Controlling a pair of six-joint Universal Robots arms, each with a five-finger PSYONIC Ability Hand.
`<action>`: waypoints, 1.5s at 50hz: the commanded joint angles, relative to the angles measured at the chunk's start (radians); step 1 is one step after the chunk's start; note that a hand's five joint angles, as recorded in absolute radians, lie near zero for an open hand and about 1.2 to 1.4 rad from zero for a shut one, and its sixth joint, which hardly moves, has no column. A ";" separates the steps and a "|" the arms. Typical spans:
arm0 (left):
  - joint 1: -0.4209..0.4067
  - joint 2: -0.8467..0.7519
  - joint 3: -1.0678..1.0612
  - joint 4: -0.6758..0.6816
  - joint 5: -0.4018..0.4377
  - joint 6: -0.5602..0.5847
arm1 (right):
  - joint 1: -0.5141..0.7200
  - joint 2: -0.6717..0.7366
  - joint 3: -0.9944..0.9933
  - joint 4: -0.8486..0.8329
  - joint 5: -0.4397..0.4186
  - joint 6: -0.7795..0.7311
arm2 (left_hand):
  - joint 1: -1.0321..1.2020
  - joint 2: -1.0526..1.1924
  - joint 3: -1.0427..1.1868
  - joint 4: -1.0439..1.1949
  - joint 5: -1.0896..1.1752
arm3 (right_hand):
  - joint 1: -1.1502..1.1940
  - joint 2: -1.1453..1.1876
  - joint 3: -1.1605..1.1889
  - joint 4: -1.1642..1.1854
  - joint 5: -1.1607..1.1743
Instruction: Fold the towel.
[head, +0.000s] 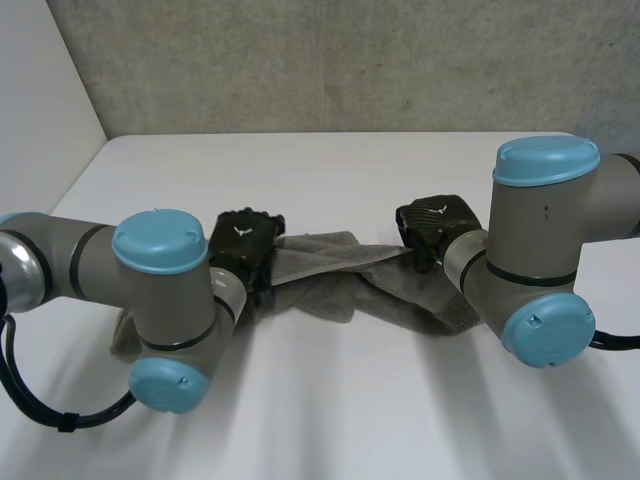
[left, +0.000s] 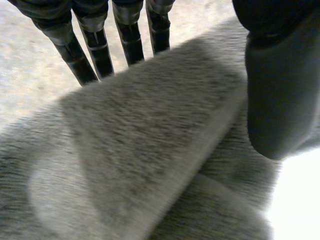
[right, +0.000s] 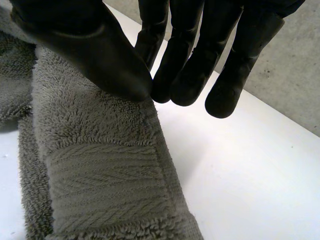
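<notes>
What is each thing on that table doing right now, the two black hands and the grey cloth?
towel: rumpled, partly raised, drawn out between the two hands, the rest lying on the table.
left hand: shut on the towel, a lifted flap between its fingers and thumb.
right hand: shut on the towel, its edge pinched between thumb and fingers.

On table (head: 350, 170): towel (head: 330, 272) stretched between left hand (head: 243, 243) and right hand (head: 435, 225).
</notes>
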 joint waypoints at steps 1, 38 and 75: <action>0.007 -0.027 0.033 0.095 -0.098 0.047 | -0.003 -0.001 0.004 -0.002 -0.009 0.000 | 0.048 0.039 0.054 0.046 -0.122 | 0.054 0.063 0.058 0.053 0.043; 0.138 0.051 0.551 0.217 0.119 0.464 | -0.017 0.029 -0.547 -0.299 -0.038 -0.014 | 0.935 0.926 0.940 0.932 0.764 | 0.054 0.063 0.058 0.053 0.043; -0.036 0.118 -0.171 0.068 0.125 -0.002 | -0.109 -0.142 0.102 -0.307 -0.086 -0.159 | -0.204 -0.213 -0.199 -0.206 -0.375 | 0.054 0.063 0.058 0.053 0.043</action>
